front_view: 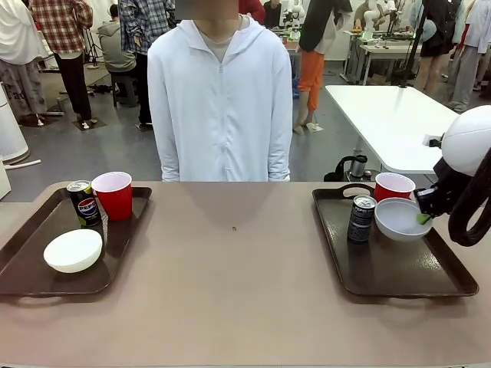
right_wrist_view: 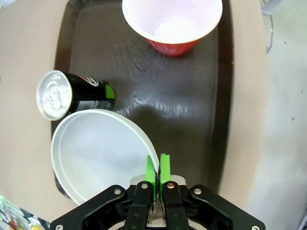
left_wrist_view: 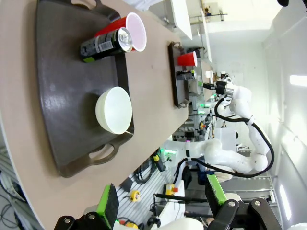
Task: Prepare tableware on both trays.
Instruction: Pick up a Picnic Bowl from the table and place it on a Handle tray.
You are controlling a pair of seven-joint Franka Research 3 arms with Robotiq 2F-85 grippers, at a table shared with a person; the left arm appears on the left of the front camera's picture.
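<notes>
Bowl [front_view: 403, 220] pinched by its rim at 3 o'clock in the right hand [front_view: 423, 218], green pads clenched on the thin white edge, held tilted over the right tray [front_view: 399, 268]. Appears lifted off the tray floor, though hard to tell from the front view. Crowded at 9 o'clock by the dark can [front_view: 361, 218], at 12 o'clock by the red cup [front_view: 393, 185].

Risks from here: thin-rim grip, so could slip or swing on release and land on edge. Lowered too far toward 9 o'clock, could clip the can and topple it. Set too near 3 o'clock, could catch the raised rim and rest crooked.

Left tray [front_view: 31, 253] already carrying its own white bowl [front_view: 73, 251] at 6 o'clock, with Pepsi can [front_view: 83, 203] and second red cup [front_view: 113, 195] side by side at 12 o'clock. Left hand [left_wrist_view: 162, 203] released, fingers spread, held well clear to the side of that tray. Person [front_view: 220, 100] standing at the far side of the surface [front_view: 230, 268], taking no part.
</notes>
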